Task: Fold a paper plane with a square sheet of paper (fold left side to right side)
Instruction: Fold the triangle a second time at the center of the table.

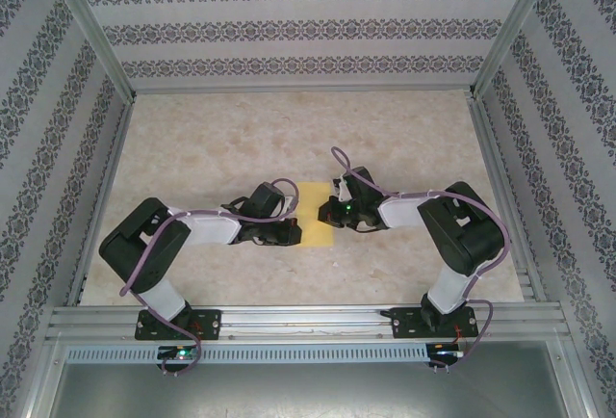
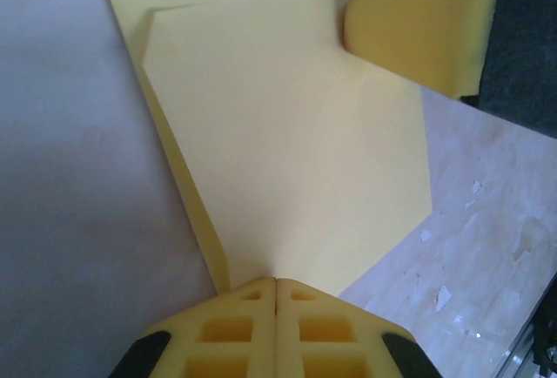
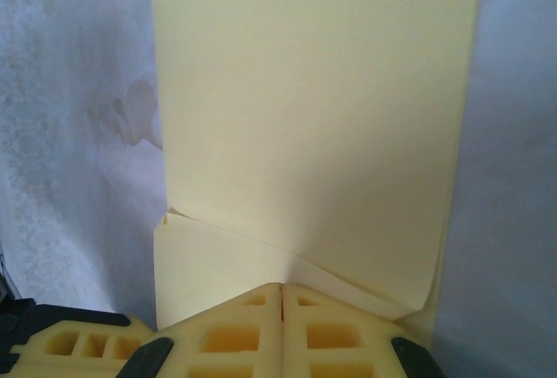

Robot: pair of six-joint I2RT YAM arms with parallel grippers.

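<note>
Slippage: left gripper (image 2: 276,284) and right gripper (image 3: 281,289), both closed, tips at the square sheet of paper (image 3: 313,117), could drag it and skew its loose flap just ahead.

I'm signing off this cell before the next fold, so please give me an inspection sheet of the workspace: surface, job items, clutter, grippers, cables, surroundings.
Surface: marbled beige tabletop, flat, with small pale flecks beside the paper.
Job's things: thin yellow sheet of paper, lying between the two arms, folded into overlapping layers, not yet a dart shape.
Clutter: nothing seen.
Grippers: left gripper and right gripper both have their jaws shut, tips at opposite edges of the paper; whether either pinches it cannot be told.
Cables: lilac cables run along both arms.
Surroundings: patterned wallpaper walls on three sides; aluminium frame rails at the near edge.
</note>
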